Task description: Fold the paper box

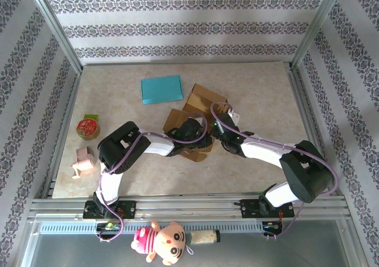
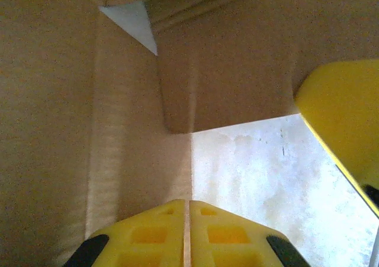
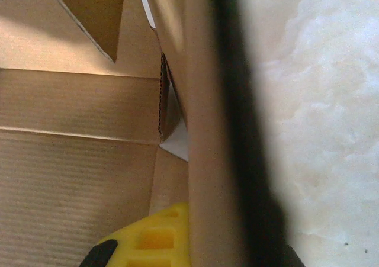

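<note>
Box in shut right claw (image 3: pixel 210 237)

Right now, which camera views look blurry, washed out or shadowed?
Top external: even light, sharp, only faint shadows on the table beside the paper box. Left wrist: cardboard close and soft, table glaring white. Right wrist: a blurred dark band runs down the box wall, table washed out.

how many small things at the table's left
2 for sure: a red-topped round tin and a pink toy on its near side. A green scrap behind the tin may be a third.
</note>
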